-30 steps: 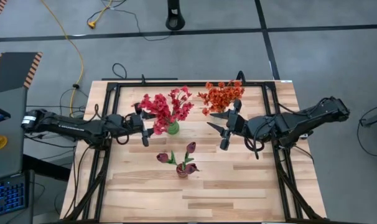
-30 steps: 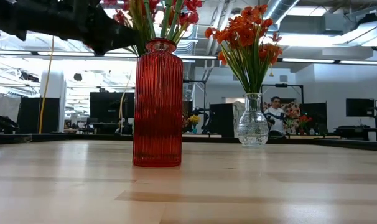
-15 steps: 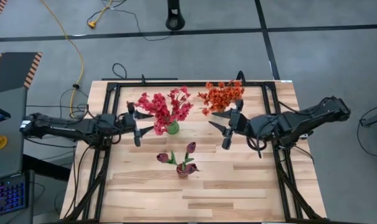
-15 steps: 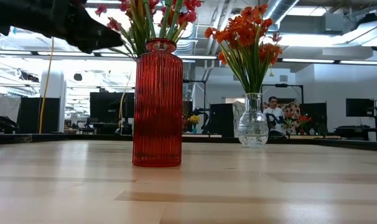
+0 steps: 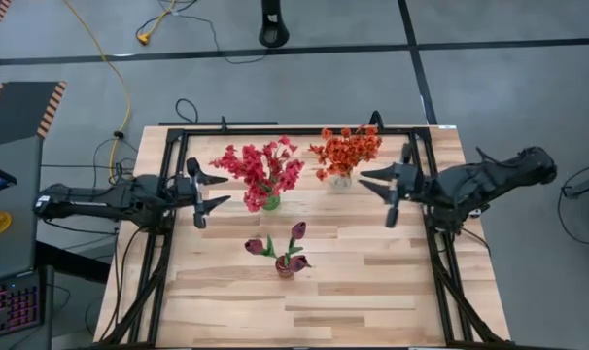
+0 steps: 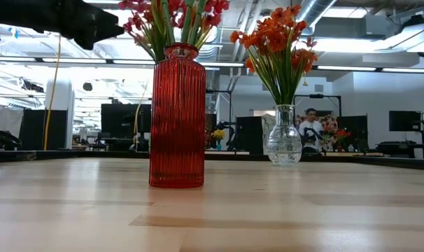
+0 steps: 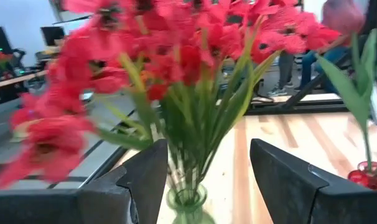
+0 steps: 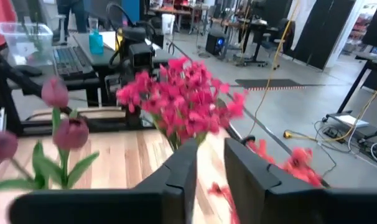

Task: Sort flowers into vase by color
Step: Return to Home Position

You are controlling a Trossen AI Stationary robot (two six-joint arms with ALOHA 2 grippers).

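High view | pink flowers (image 5: 260, 167) in green vase (image 5: 270, 202) at 11 o'clock on the tabletop (image 5: 372, 282), orange flowers (image 5: 345, 149) in clear vase (image 6: 285, 143) at 1, maroon buds (image 5: 296, 233) in red vase (image 5: 286, 267) near centre — each colour apart | left hand (image 5: 209, 192) at 9 and right hand (image 5: 380, 192) at 3, fingers apart, empty — likely nothing left to carry

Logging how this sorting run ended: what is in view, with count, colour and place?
table: one, light wood
pink flowers: one bunch, pinkish-red, in the green vase
orange flowers: one bunch, orange, in the clear vase, right of the pink flowers
maroon buds: three, dark maroon, in the red vase, table centre
person: one, in the room behind
left gripper: one, dark, left of the pink flowers, jaws open
right gripper: one, dark, right of the orange flowers, jaws open
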